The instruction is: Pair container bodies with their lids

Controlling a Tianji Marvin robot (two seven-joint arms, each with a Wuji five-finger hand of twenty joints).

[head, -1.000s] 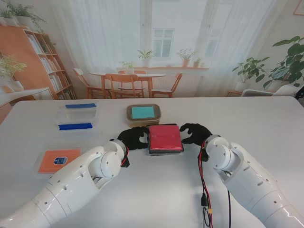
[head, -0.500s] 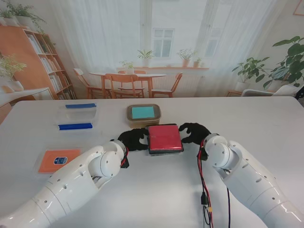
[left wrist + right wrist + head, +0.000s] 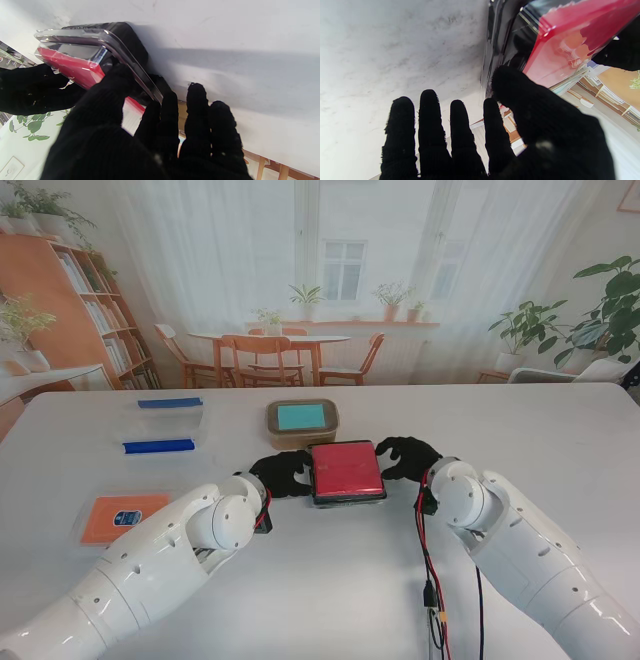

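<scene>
Little has changed since the earlier frames: the right hand (image 3: 405, 457) has crept slightly closer to the red lid (image 3: 346, 470). On the white worktop (image 3: 330, 580), the knitted black left hand (image 3: 282, 473) presses the glossy, square, black container (image 3: 130, 42) at its left edge, thumb on the lid's rim; the right hand grips the opposite edge likewise.

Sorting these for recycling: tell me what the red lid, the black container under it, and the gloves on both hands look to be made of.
Red lid: probably glossy plastic; a clear rim and sharp reflections show in the wrist views.
Black container: apparently smooth, shiny plastic, with highlights along its rounded corner.
Left hand and right hand: black knitted fabric gloves, matte, with fuzzy fibres at the fingertips.
</scene>
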